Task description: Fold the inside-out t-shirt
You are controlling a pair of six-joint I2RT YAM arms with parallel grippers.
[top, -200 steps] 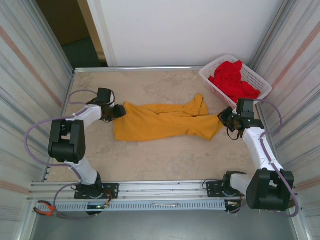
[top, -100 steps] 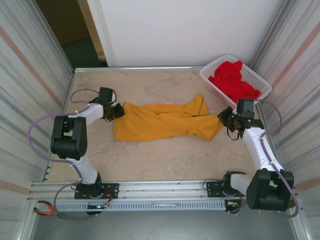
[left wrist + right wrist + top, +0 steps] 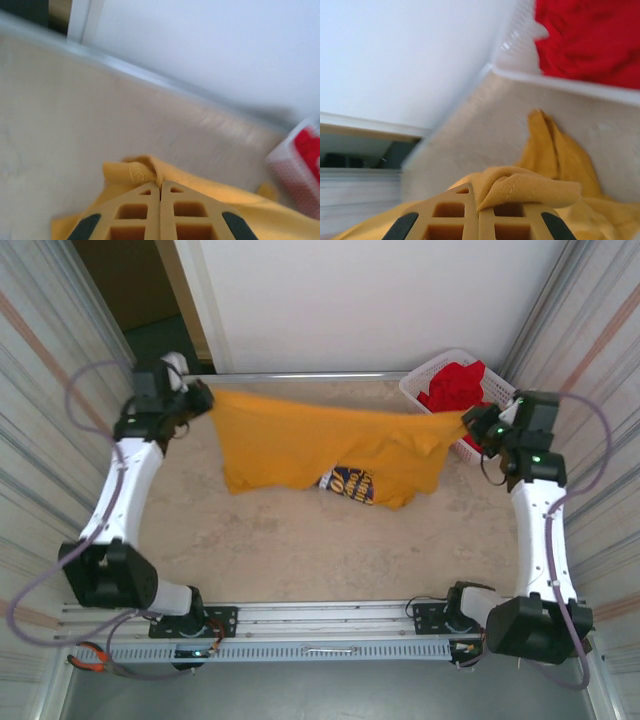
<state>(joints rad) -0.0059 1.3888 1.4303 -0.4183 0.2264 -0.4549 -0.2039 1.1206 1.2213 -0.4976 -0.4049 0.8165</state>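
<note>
The mustard-yellow inside-out t-shirt point(image 3: 310, 440) hangs stretched in the air across the back of the table, its lower edge drooping and a dark blue and white print point(image 3: 350, 483) showing at the bottom. My left gripper point(image 3: 203, 398) is shut on its left corner, high near the back left. At the back right, beside the basket, my right gripper point(image 3: 470, 422) is shut on the right corner. In the left wrist view the closed fingers point(image 3: 160, 186) pinch a bunched fold of t-shirt point(image 3: 140, 170). The right wrist view has cloth point(image 3: 530, 187) draped over the shut gripper point(image 3: 479, 210).
A white basket point(image 3: 420, 390) holding a red garment point(image 3: 465, 400) stands at the back right corner, just behind my right gripper. Metal walls close in both sides. Bare tabletop point(image 3: 300, 550) lies in front of the hanging shirt.
Both arms have risen and swung toward the back, lifting the shirt off the table and stretching it out. The left gripper closed on the left corner. The print has come into sight.
</note>
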